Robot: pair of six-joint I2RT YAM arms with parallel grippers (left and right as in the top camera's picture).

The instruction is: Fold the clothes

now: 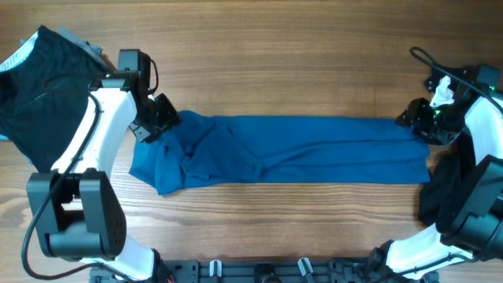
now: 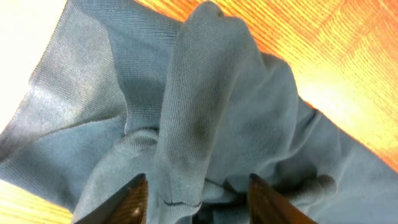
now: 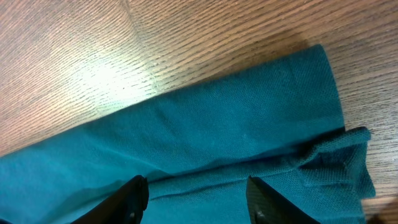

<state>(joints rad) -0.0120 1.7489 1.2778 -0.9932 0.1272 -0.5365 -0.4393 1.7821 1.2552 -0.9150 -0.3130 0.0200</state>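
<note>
A blue garment (image 1: 283,149) lies stretched in a long band across the middle of the wooden table, bunched at its left end. My left gripper (image 1: 157,122) is over that bunched end; in the left wrist view its open fingers (image 2: 196,196) straddle a raised fold of the blue cloth (image 2: 205,106). My right gripper (image 1: 420,122) is over the garment's right end; in the right wrist view its fingers (image 3: 196,196) are open just above the flat blue cloth (image 3: 217,137), which ends in a small folded corner.
A pile of dark clothing (image 1: 39,86) sits at the far left behind the left arm. Another dark garment (image 1: 444,185) lies at the right edge beside the right arm. Bare wood (image 1: 283,63) lies behind the blue garment.
</note>
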